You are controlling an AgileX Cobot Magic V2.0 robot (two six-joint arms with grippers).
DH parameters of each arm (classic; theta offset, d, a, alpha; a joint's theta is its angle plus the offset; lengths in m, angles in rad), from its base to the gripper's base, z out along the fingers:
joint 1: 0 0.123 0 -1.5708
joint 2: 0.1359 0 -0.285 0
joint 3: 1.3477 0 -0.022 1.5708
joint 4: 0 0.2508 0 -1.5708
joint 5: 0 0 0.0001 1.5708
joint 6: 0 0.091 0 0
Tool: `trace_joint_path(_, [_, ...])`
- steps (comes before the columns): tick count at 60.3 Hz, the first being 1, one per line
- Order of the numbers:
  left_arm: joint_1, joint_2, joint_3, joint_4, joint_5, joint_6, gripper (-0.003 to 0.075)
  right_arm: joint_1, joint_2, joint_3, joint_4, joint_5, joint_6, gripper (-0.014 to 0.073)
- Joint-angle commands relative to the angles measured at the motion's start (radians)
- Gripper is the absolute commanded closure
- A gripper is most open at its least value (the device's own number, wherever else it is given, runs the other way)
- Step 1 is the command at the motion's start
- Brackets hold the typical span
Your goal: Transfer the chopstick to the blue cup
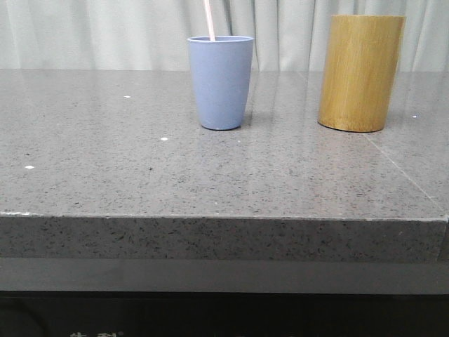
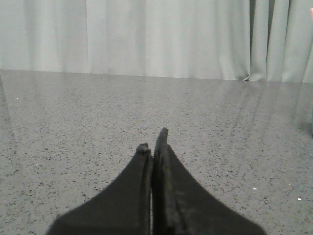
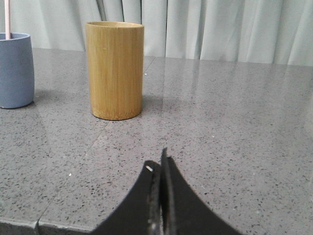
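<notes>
The blue cup stands upright at the middle back of the grey stone table. A thin pale pink chopstick sticks up out of it and runs off the top of the front view. The cup and chopstick also show in the right wrist view. My left gripper is shut and empty over bare table. My right gripper is shut and empty near the table's front edge, well short of the cups. Neither gripper shows in the front view.
A taller yellow-brown bamboo cylinder stands to the right of the blue cup; it also shows in the right wrist view. A pale curtain hangs behind the table. The table's front edge runs across the front view.
</notes>
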Motion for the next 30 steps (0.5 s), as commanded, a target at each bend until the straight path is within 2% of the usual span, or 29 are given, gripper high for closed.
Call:
trace_joint_path(1, [0.003,-0.024,0.007,-0.009,-0.077,0.0,0.0739,-0.01,-0.021,-0.004,0.007,-0.092,-0.007,0.0661])
trace_joint_path(26, [0.003,-0.024,0.007,-0.009,-0.077,0.0,0.0739,-0.01,-0.022,-0.004,0.006,-0.087,-0.006,0.0661])
trace_joint_path(30, [0.003,-0.024,0.007,-0.009,-0.077,0.0,0.0739,-0.01,-0.022,-0.004,-0.025,-0.096,0.028,0.0661])
